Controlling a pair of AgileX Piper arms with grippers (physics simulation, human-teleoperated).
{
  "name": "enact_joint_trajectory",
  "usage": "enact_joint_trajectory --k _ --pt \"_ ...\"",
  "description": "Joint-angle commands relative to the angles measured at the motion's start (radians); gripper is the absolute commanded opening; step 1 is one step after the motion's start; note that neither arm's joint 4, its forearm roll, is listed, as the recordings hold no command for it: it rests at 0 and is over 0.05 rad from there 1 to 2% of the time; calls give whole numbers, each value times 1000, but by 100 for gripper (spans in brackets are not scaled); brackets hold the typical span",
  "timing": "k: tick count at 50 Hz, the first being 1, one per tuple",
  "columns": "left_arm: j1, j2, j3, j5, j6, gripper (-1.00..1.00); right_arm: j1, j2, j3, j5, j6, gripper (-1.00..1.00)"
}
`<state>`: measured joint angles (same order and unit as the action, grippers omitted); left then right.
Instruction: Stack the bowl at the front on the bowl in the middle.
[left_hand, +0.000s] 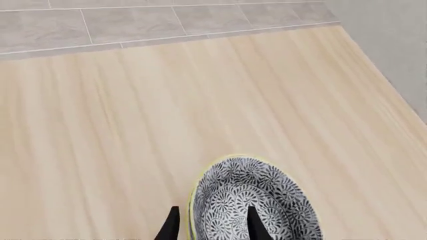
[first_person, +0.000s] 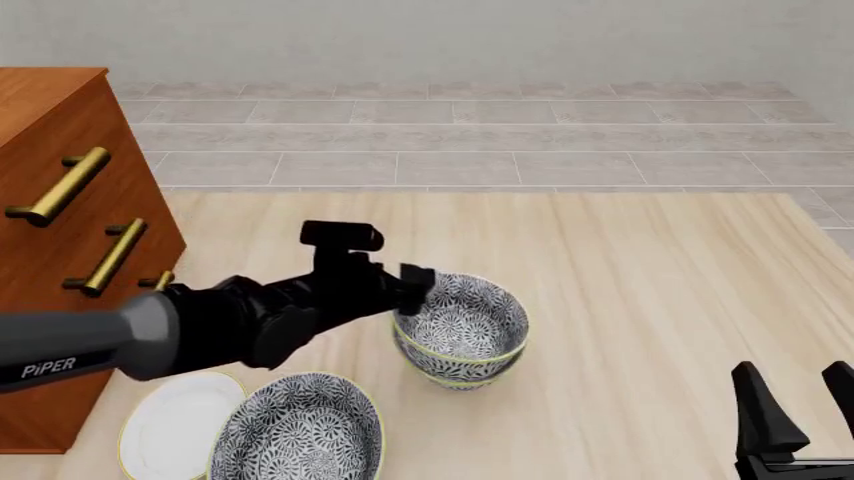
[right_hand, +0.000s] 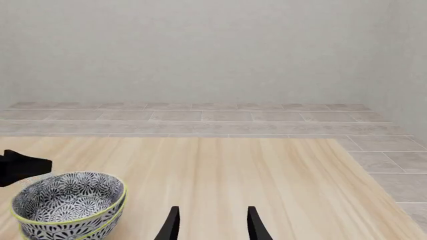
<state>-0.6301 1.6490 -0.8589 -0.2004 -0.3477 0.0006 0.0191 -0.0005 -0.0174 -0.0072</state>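
Nearest the front camera, a third patterned bowl (first_person: 296, 432) sits on the desk (first_person: 641, 300) beside a flat white plate (first_person: 180, 425), and the right hand (first_person: 798, 400) waits at the near right corner with its fingers spread around nothing. Further in, one bowl is nested in another near the desk's centre. Left hand (left_hand: 212, 220) has one finger (left_hand: 255, 225) inside that top bowl and the other outside its yellow rim, straddling the wall.
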Motion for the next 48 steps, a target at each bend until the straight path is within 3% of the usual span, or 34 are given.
enact_joint_trajectory --k 1,16,30,38,48 --pt "1 -50 21 12 9 100 0 0 0 0 0 100" --pt "32 -239 139 50 33 100 0 0 0 0 0 100" --pt "76 -484 290 91 65 100 0 0 0 0 0 100" --pt "151 -648 384 105 120 100 0 0 0 0 0 100" --pt "160 -824 464 157 130 100 0 0 0 0 0 100"
